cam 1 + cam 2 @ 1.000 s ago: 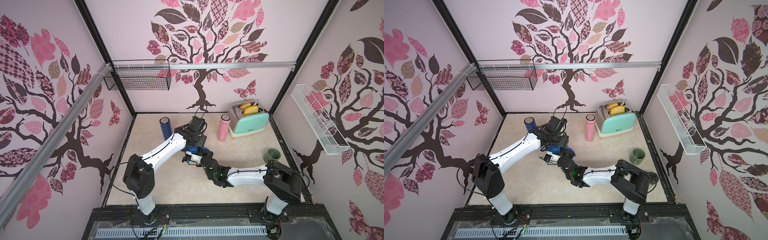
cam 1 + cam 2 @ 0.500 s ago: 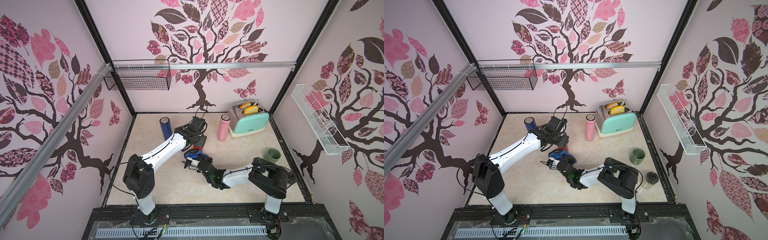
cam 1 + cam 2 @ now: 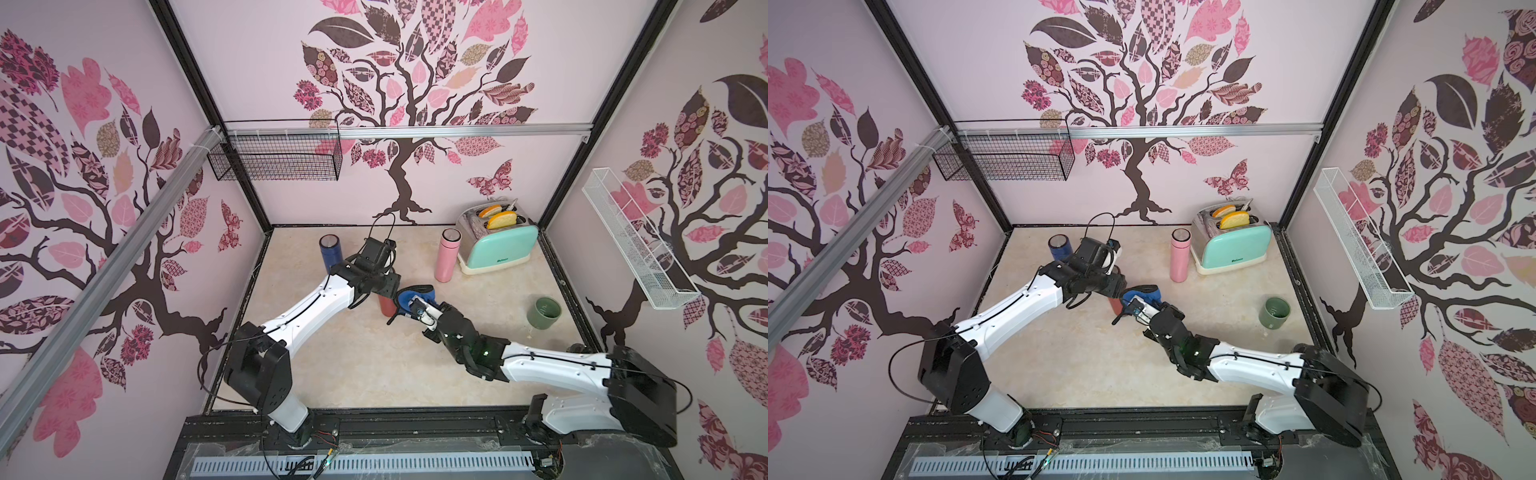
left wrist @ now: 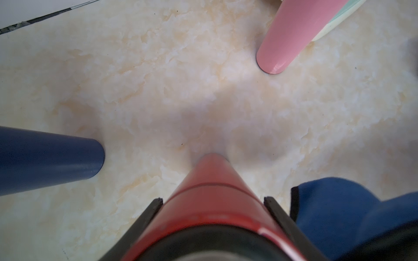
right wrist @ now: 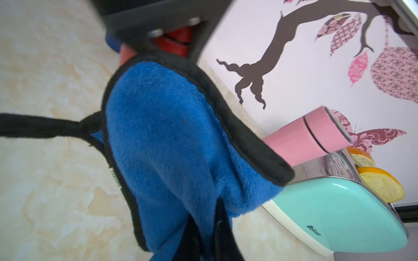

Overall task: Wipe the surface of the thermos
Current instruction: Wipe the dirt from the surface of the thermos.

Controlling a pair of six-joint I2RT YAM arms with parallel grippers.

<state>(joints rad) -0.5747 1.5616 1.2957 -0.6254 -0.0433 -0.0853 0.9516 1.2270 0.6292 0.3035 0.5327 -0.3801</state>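
In both top views the red thermos stands upright mid-tabletop, but only its lower body shows. The left gripper and its wrist cover the top, so the jaws cannot be made out there. The blue cloth bunches just beside the thermos, on the side toward the pink thermos, and hides the tips of the right gripper. Half a second ago the cloth sat in front of the thermos and the right arm was folded in closer; now that arm is stretched out, while the left arm has shifted a little to the left. A dark blue thermos stands behind the left wrist, a mint toaster beside the pink one, and a green mug well apart. In the left wrist view the left gripper grips the red thermos, with one finger on each side of its body. The cap end is blurred and cut off, and a strip of tabletop shows between the cloth and the nearer finger. In the right wrist view the cloth fills the middle of the frame, draped over the right gripper, which is clamped on it. Only a sliver of red thermos shows under the left gripper's dark body; whether the cloth touches it cannot be told.
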